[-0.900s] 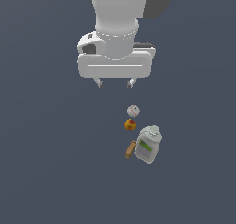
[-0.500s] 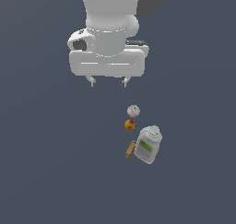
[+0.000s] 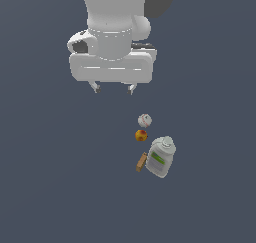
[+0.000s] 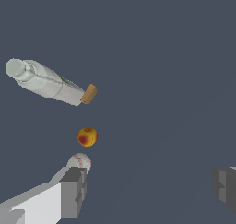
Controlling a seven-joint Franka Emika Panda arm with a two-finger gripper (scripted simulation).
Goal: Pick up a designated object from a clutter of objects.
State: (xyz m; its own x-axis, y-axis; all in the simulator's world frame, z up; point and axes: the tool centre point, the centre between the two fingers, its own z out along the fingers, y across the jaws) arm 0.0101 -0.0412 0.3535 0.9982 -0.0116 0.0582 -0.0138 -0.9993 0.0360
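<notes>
The small orange-yellow ball with red patches (image 3: 141,135) lies on the dark floor between the white ball with red stitching (image 3: 144,120) and the pale jar with a green label and grey cap (image 3: 161,157). A small brown block (image 3: 141,162) rests against the jar. In the wrist view the orange ball (image 4: 87,137) sits just beyond the white ball (image 4: 79,162), with the jar (image 4: 42,80) and block (image 4: 89,93) farther off. My gripper (image 3: 113,88) is open and empty, hanging above the floor, up and toward the exterior view's left of the clutter. Its fingers (image 4: 73,191) are spread wide.
The floor is a plain dark grey surface (image 3: 50,187). The white ball lies close to one of my fingertips in the wrist view. The arm's white body (image 3: 112,42) fills the upper middle of the exterior view.
My gripper has shifted a little toward the exterior view's left and away from the clutter. The objects have not moved.
</notes>
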